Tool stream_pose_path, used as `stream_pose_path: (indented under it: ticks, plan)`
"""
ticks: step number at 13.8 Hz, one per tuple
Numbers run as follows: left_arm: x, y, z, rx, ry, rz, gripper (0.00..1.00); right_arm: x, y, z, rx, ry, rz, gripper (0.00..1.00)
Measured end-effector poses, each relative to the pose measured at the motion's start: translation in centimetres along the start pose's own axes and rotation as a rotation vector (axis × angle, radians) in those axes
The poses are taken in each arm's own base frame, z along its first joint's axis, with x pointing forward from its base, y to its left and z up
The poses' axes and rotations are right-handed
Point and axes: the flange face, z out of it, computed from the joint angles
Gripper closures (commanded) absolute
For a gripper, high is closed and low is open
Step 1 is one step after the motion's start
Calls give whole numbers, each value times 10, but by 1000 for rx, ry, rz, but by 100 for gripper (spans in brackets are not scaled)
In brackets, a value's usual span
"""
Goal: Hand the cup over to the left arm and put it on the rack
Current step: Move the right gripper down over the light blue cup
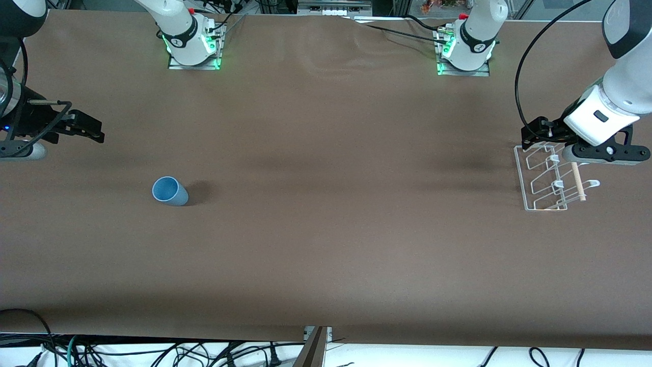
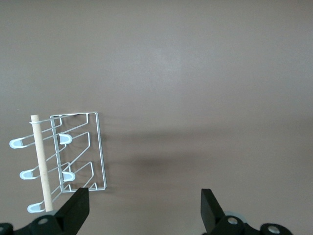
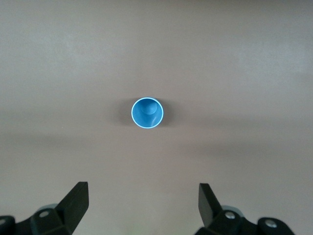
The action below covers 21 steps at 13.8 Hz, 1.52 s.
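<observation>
The light-blue cup [image 1: 169,191] stands upright on the brown table toward the right arm's end, its mouth up. It also shows in the right wrist view [image 3: 147,112], centred ahead of the fingers. My right gripper [image 1: 90,127] hangs open and empty over the table, apart from the cup; its fingers are spread wide in the right wrist view [image 3: 143,192]. The rack [image 1: 546,178] with its wooden dowel [image 1: 578,183] stands at the left arm's end. My left gripper [image 1: 534,133] is open and empty over the rack's edge. The left wrist view shows the gripper [image 2: 144,197], the rack [image 2: 78,152] and the dowel [image 2: 41,166].
The two arm bases [image 1: 192,46] [image 1: 464,51] stand with green lights along the table's edge farthest from the front camera. Loose cables [image 1: 153,351] lie below the table's near edge. A black cable [image 1: 519,86] loops from the left arm.
</observation>
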Motion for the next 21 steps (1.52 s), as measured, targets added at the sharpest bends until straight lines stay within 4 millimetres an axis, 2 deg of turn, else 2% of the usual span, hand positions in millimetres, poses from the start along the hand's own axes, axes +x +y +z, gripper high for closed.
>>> stream_pose_path:
  ticks: [10, 14, 18, 21]
  plan:
    - [0, 0, 0, 0, 0, 0, 0, 0, 1, 1, -2, -1, 2, 1]
    - [0, 0, 0, 0, 0, 0, 0, 8, 4, 12, -24, -12, 4, 1]
    - [0, 0, 0, 0, 0, 0, 0, 29, 3, 43, -34, -22, 2, 1]
    - [0, 0, 0, 0, 0, 0, 0, 53, -2, 93, -39, -65, -5, 1]
